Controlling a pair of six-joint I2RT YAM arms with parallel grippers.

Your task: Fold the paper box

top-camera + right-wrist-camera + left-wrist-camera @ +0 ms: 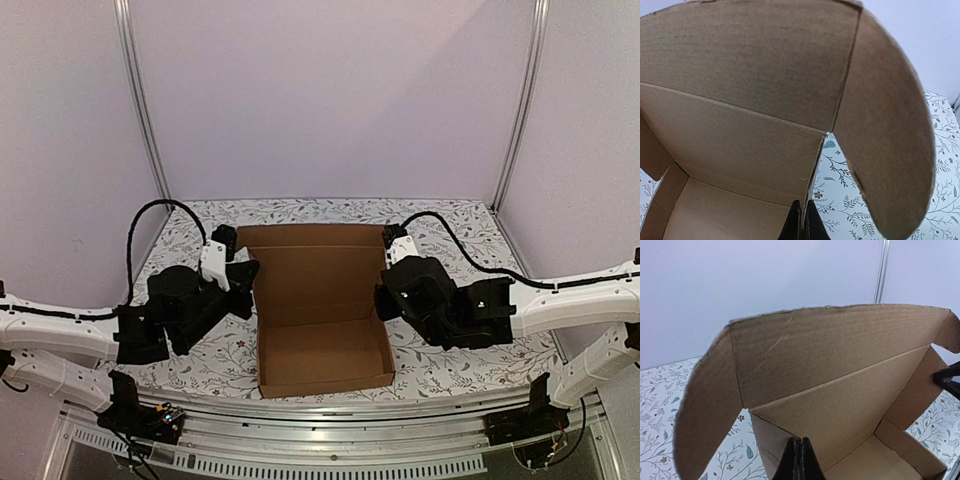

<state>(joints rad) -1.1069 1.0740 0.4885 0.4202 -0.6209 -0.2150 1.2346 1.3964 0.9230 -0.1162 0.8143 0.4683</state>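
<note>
The paper box point(325, 355) is plain brown cardboard and sits mid-table as a shallow open tray, its lid point(315, 260) leaning back behind it. My left gripper point(248, 280) is at the box's left wall and my right gripper point(383, 295) at its right wall. In the left wrist view the gripper point(800, 441) is shut, its tips meeting the top edge of the left wall point(767, 437). In the right wrist view the gripper point(803, 204) is shut with the right wall's edge point(815, 170) running down between its fingers. Rounded lid flaps point(705, 405) point(890, 140) hang free at each side.
The table point(450, 240) wears a floral cloth. Metal frame posts point(145, 110) point(520, 110) rise at the back corners before lilac walls. Black cables point(150, 210) point(480, 262) loop from each arm. An aluminium rail point(320, 440) runs along the near edge.
</note>
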